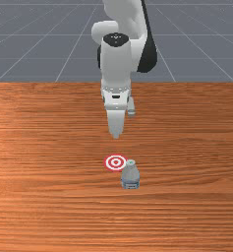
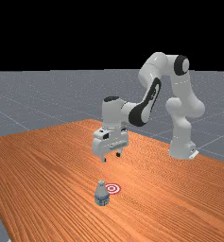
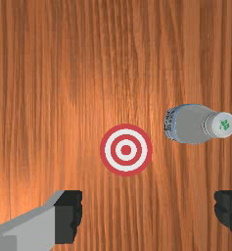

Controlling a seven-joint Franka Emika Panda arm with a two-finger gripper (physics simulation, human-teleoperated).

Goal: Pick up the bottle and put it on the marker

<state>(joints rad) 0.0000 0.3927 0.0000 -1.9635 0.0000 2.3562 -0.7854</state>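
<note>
The bottle (image 3: 190,124) stands upright, below and apart from the widely parted jaws, beside the marker (image 3: 126,150).

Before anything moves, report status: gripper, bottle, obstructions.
Gripper open, empty, raised. Bottle upright beside the marker, not on it. Nothing seen between gripper and bottle.

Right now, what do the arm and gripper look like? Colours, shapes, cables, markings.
Arm: smooth, rounded white and light-grey links, black sections at some joints, a black strip along one link. No cables that I can see.
Gripper: wide white body with small dark marks, two grey fingers ending in blocky black tips.
</note>
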